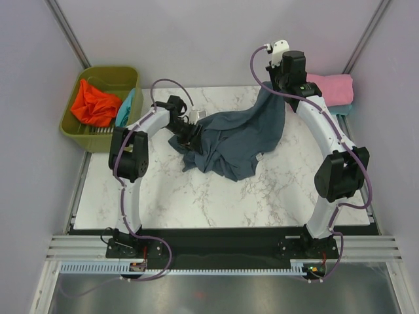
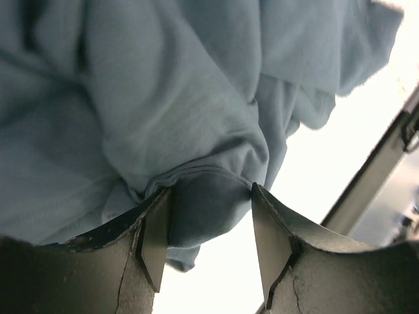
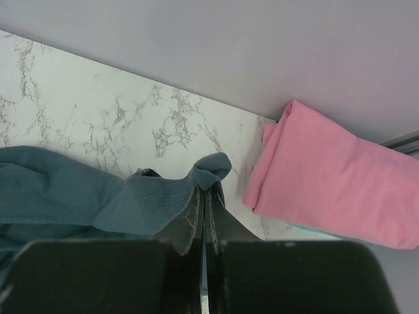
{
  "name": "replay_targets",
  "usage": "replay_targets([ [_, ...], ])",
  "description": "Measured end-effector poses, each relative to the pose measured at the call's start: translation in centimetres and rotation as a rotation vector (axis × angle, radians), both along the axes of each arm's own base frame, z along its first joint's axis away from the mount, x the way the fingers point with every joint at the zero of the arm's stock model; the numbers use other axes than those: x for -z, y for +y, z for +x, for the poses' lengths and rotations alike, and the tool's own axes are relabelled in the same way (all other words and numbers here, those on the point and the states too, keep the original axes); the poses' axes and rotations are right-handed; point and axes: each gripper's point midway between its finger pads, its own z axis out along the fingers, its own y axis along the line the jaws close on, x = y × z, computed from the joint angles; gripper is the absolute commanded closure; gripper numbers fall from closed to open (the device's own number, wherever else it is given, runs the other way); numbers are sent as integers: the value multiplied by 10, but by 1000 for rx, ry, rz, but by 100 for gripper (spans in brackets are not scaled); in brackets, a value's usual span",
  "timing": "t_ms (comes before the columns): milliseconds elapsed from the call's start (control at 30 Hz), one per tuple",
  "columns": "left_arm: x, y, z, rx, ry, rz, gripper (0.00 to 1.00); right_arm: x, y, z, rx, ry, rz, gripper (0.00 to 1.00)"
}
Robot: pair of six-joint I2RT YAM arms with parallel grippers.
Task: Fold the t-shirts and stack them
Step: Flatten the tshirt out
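Observation:
The large slate blue-grey t-shirt (image 1: 236,137) lies crumpled on the middle of the marble table. My right gripper (image 1: 278,85) is shut on its far edge and holds that part up; in the right wrist view the fingertips (image 3: 208,190) pinch a bunched hem (image 3: 157,196). My left gripper (image 1: 190,134) is at the shirt's left side. Its jaws (image 2: 209,222) stand open around a hanging fold of the cloth (image 2: 196,131). A folded pink t-shirt (image 1: 330,88) lies on a teal one (image 1: 342,109) at the far right.
An olive-green bin (image 1: 105,70) stands on the table's far left corner, with an orange-red shirt (image 1: 95,104) and a teal one (image 1: 126,108) in it. The pink shirt (image 3: 327,190) lies just right of my right gripper. Grey walls close the back.

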Motion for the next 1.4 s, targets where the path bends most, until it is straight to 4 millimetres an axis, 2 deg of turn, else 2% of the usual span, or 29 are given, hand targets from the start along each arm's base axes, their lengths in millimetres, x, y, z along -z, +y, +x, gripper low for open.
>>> replay_targets([
  [233,4,-32,-54,83,80,14,42,0,0,0,2,0,6,100],
  [367,0,-47,-68,114,84,24,39,0,0,0,3,0,6,100],
  [500,-14,-41,-55,94,-10,81,39,0,0,0,3,0,6,100],
  [667,-50,-25,-30,33,-192,130,43,-2,0,1,3,-7,8,100],
  [767,-59,-18,-20,8,-245,151,45,-2,0,1,3,-10,8,100],
  [900,-46,-16,-15,0,-241,180,48,-3,1,2,3,-13,9,100],
  [1200,7,0,-2,-29,-158,246,52,-1,0,1,4,-10,8,100],
  [1400,19,16,7,-67,-146,272,53,7,0,-1,5,7,3,100],
])
